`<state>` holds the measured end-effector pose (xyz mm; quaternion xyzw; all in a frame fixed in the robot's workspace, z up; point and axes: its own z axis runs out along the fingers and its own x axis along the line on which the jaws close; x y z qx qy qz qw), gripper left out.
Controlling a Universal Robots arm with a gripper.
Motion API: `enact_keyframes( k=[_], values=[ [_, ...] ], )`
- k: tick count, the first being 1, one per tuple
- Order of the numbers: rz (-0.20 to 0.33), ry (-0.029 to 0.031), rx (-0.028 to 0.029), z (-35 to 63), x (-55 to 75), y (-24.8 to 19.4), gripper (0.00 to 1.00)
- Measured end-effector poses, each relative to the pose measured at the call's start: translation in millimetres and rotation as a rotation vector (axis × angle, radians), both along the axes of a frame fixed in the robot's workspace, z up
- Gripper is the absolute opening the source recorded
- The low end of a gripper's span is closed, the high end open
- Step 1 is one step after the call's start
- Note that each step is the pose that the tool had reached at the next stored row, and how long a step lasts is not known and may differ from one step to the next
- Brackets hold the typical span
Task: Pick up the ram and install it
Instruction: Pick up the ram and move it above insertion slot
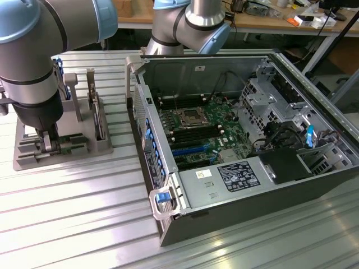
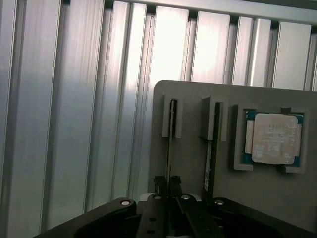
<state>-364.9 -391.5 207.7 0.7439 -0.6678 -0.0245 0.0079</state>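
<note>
The black two-fingered gripper [image 2: 167,184] stands low over a grey moulded plastic tray [image 2: 193,99], its jaws drawn in on the two faces of the ram [image 2: 171,134], a long, thin green circuit-board stick seen edge-on. The ram stands upright in a narrow slot near the tray's rounded corner. A second dark stick [image 2: 210,153] stands in the neighbouring slot, just beside it and not touching. Past that, a square silver processor chip [image 2: 275,138] lies flat in its own recess; any writing on its lid is too faint to read.

Bare ribbed aluminium table [image 2: 74,99] runs open beyond the tray's edge. In the exterior view, the grey-and-blue jointed robot arm [image 1: 33,56] reaches down at the exterior view's left. A strip of table separates the tray from an open dark metal computer case [image 1: 252,216]. Inside the case lies a green motherboard [image 1: 207,134]. A black label [image 1: 236,176] sits on the silver power supply, its print unreadable. A blue latch handle [image 1: 161,196] marks the case's near corner.
</note>
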Motion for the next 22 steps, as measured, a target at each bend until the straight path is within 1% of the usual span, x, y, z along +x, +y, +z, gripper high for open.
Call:
enact_keyframes(
  k=[5,6,8,9,10,11,13,15,16,17,18,19,20,22],
  values=[
    [0.0,-0.0002,0.0005,21.6,0.1,0.0,0.13],
    [0.0,-0.0001,0.0004,24.5,0.1,0.0,0.13],
    [0.0,-0.0001,0.0004,35.0,0.1,0.0,0.13],
    [0.0,-0.0002,0.0004,46.3,0.2,0.1,0.13],
    [0.0,-0.0001,0.0004,53.4,0.2,0.1,0.13],
    [0.0,-0.0001,0.0004,63.8,0.2,0.2,0.13],
    [0.0,0.0,0.0003,89.4,0.2,0.3,0.13],
    [0.0,0.0001,0.0003,100.8,0.2,0.4,0.13],
    [0.0,0.0,0.0003,109.1,0.2,0.4,0.13],
    [0.0,-0.0002,0.0005,117.7,0.2,0.4,0.13],
    [0.0,-0.0001,0.0004,129.5,0.2,0.5,0.13],
    [0.0,-0.0001,0.0004,139.3,0.2,0.5,0.13],
    [0.0,0.0,0.0003,147.5,0.2,0.5,0.13],
    [0.0,-0.0001,0.0004,157.3,0.2,0.5,0.13]
  ],
)
